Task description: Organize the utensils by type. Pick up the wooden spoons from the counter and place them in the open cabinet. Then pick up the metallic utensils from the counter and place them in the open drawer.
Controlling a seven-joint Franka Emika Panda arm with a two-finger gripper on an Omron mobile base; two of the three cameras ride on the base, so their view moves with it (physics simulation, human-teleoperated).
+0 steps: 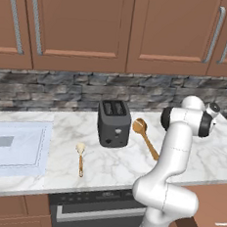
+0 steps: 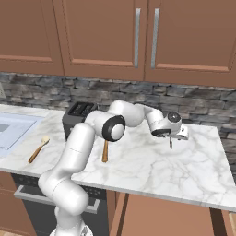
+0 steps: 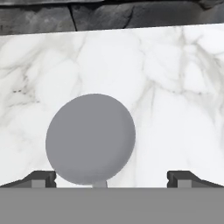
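A: Take the toaster as the marker. What lies to its left?

B: In the left base view the shorter spoon, pale bowl and tan handle, lies flat on the counter just left of the toaster and nearer the front edge. Further left a pale rectangular panel is set into the counter top.

A: And to its right?

B: The golden-brown wooden spoon lies just right of the toaster, its round bowl beside the toaster's side and its handle running out toward the front edge, partly behind the white arm. In the right base view its handle shows below the arm's elbow.

A: Where is the gripper?

B: Well to the right of the toaster, hanging low over the marble and pointing down. In the hand view its 2 dark fingertips stand far apart, spread wide with nothing clamped between them. A round grey spoon bowl lies on the counter under the hand, nearer the left tip, with a short grey neck at its lower edge.

A: Is it touching that grey piece?

B: I cannot tell
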